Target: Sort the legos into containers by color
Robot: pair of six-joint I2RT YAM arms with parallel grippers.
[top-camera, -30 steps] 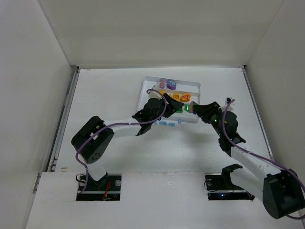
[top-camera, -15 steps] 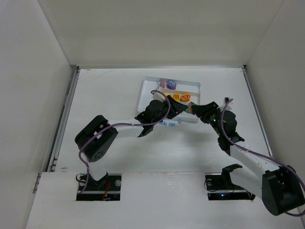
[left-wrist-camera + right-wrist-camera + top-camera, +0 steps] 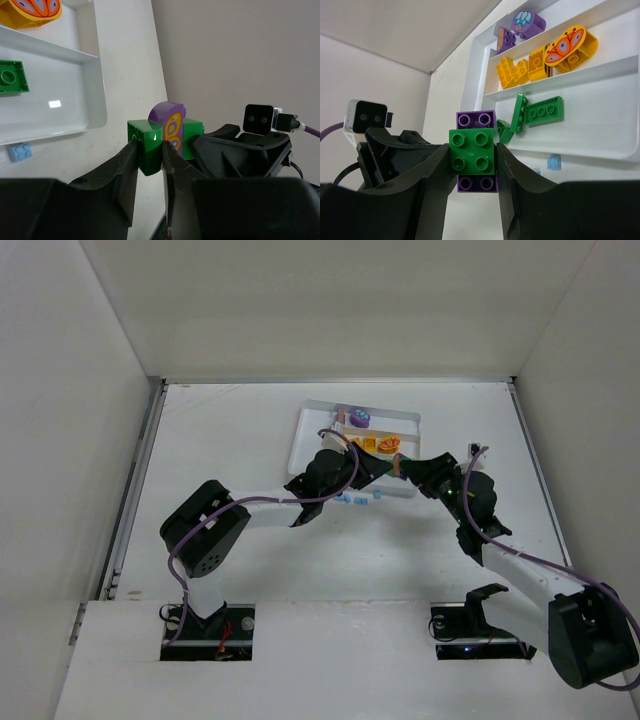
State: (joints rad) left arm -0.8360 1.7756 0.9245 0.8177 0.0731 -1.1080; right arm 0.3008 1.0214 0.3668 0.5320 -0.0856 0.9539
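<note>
A clump of legos hangs between both grippers, just off the tray's near right corner (image 3: 408, 492). In the right wrist view my right gripper (image 3: 471, 156) is shut on a green four-stud brick (image 3: 471, 150) with a purple brick (image 3: 476, 120) stuck behind it. In the left wrist view my left gripper (image 3: 149, 150) is shut on a green brick (image 3: 144, 142) at the clump's other end, next to a purple arched piece (image 3: 172, 125) with an orange pattern. The white tray (image 3: 480, 75) holds purple pieces (image 3: 527, 22), yellow-orange ones (image 3: 517, 70) and green plates (image 3: 542, 111) in separate sections.
Pale blue bricks (image 3: 355, 499) lie on the table along the tray's near wall, one showing as a pale blue brick (image 3: 20, 151) in the left wrist view. Both arms (image 3: 270, 508) reach across the table's middle. White walls enclose the table.
My left gripper moved right to meet the right gripper and closed on the green end of the clump. The right gripper stayed put, holding on.
</note>
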